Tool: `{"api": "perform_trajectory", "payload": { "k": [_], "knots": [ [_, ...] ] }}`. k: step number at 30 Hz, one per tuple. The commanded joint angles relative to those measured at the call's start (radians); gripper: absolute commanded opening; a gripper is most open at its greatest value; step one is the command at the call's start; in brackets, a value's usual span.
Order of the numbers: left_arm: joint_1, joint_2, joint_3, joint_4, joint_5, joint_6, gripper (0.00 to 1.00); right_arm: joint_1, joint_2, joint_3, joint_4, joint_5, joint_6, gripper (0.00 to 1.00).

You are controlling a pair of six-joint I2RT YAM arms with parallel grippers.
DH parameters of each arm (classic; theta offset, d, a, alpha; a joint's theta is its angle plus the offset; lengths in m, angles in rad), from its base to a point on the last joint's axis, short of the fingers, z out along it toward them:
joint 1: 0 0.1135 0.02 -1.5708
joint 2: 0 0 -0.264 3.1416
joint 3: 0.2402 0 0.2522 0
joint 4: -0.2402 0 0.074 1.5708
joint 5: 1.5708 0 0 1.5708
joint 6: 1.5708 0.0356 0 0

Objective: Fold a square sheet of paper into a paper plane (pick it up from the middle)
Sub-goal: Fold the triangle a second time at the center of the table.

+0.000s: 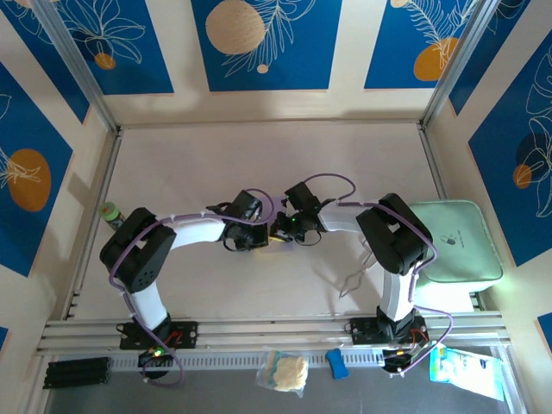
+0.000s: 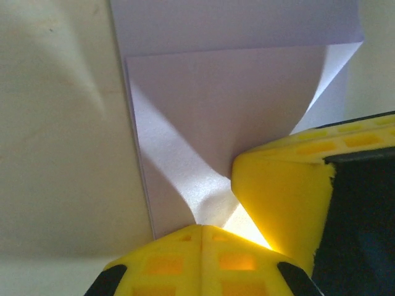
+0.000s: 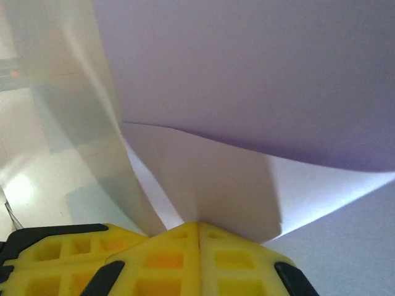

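One square sheet of paper (image 2: 234, 117), thin and lavender, is partly doubled over. In the left wrist view a flap lies on the layer beneath. Its far edge runs straight across, well beyond the fingertips, and its left edge sits just inside the lower layer's. The part nearest the fingers is not flat; it bows up in a soft curl. That curl funnels down into the left gripper (image 2: 200, 229), whose yellow fingers are pressed together on the paper with no gap between them. Just right of those fingertips, touching the same flap, is a yellow finger (image 2: 278, 197) of the other arm. At the right gripper (image 3: 199, 229) the sheet rises steeply ahead of the fingers, and a folded corner runs into their seam, which is likewise clamped on the paper. From above, both wrists meet over the middle of the table (image 1: 259, 164).

The step in hand looks like setting a crease. With the two pinches so close together, any pull apart or twist would likely skew or tear the sheet. The arms should therefore travel as one and come down toward the table. Square the flap's edges before committing. Then press outward from the fingertips so the curl flattens into a sharp line, not a wrinkle.
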Motion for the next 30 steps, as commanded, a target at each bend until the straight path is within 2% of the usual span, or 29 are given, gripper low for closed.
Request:
{"api": "perform_trajectory", "payload": {
  "k": [1,14,20,25,30],
  "knots": [
    [-0.004,-0.055,-0.026,0.055,0.020,-0.016,0.00,0.005,0.040,-0.007,-0.026,-0.004,0.006,0.05],
    [0.000,0.004,-0.055,0.042,-0.019,-0.042,0.00,-0.004,0.032,-0.009,-0.024,-0.001,-0.012,0.05],
    [0.002,0.013,-0.071,-0.020,-0.033,-0.055,0.00,-0.028,0.039,-0.006,-0.022,0.019,-0.065,0.05],
    [0.001,0.025,-0.078,-0.058,-0.024,-0.064,0.00,-0.058,0.040,-0.008,-0.003,0.091,-0.130,0.05],
    [0.002,0.025,-0.082,-0.066,-0.019,-0.067,0.00,-0.137,0.066,-0.005,0.036,0.085,-0.148,0.05]
  ]
}}
